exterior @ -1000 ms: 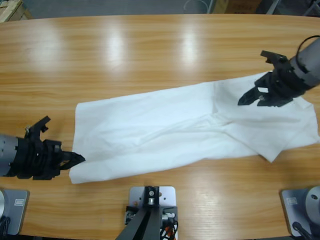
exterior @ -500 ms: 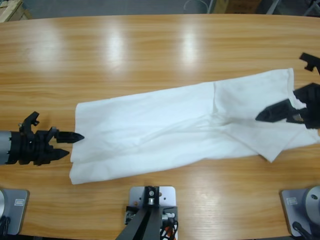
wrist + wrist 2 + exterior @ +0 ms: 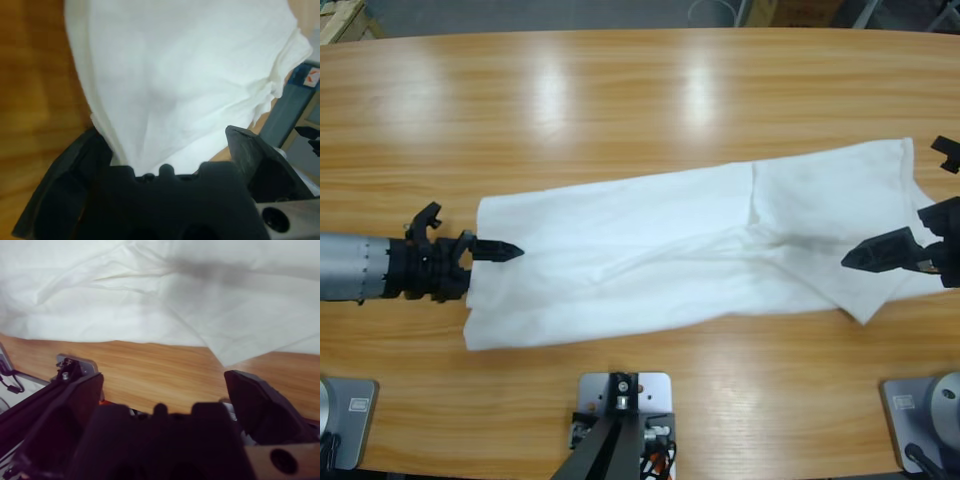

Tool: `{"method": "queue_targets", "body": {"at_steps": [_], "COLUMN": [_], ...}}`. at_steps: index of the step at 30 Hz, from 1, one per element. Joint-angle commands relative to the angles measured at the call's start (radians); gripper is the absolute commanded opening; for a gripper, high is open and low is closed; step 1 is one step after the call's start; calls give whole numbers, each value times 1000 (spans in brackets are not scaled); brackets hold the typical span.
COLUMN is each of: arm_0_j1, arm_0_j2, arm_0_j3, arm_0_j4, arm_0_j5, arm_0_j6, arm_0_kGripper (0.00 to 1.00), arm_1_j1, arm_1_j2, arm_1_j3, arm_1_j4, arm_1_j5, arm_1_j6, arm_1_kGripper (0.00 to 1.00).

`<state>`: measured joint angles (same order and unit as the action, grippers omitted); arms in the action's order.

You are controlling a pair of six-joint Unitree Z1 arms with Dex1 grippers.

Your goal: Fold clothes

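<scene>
Plain white cotton T-shirt (image 3: pixel 700 245), lying in a long band across the wooden table (image 3: pixel 620 110), looks light, limp and crease-prone; grab hems or corners: left gripper (image 3: pixel 495 250) jaws closing around its end, right gripper (image 3: pixel 880 252) spread, empty.

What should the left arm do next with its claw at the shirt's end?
Probably shut the left claw on the T-shirt. The wrist view shows its jaws closing with the shirt's edge between them, nothing pinched yet; the right claw is open.
</scene>
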<state>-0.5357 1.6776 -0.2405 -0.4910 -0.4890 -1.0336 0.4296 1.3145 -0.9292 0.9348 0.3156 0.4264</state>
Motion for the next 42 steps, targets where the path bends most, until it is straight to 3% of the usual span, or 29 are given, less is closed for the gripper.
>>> {"method": "queue_targets", "body": {"at_steps": [1,9,15,20,26,29,32,42], "arm_0_j1": [8,30,188,248,260,251,297,423], "arm_0_j2": [322,354,227,156,-29,-199,-264,-276], "arm_0_j3": [126,161,190,160,9,-180,-375,-571], "arm_0_j4": [-253,-353,-312,-193,139,534,897,1202], "arm_0_j5": [-60,-61,-88,-65,-25,55,167,294], "arm_0_j6": [86,240,330,352,410,446,509,562], "arm_0_kGripper": [0,0,0,0,0,0,0,0], "arm_1_j1": [9,9,9,9,9,9,9,9], "arm_1_j2": [-4,7,16,29,34,39,47,47], "arm_1_j3": [33,84,88,87,96,96,98,125], "arm_1_j4": [-27,-63,-72,-82,-90,-102,-114,-140], "arm_1_j5": [10,11,11,14,15,16,17,19], "arm_1_j6": [22,22,22,22,23,30,32,40], "arm_1_kGripper": [1000,1000,1000,1000,1000,1000,1000,1000]}}
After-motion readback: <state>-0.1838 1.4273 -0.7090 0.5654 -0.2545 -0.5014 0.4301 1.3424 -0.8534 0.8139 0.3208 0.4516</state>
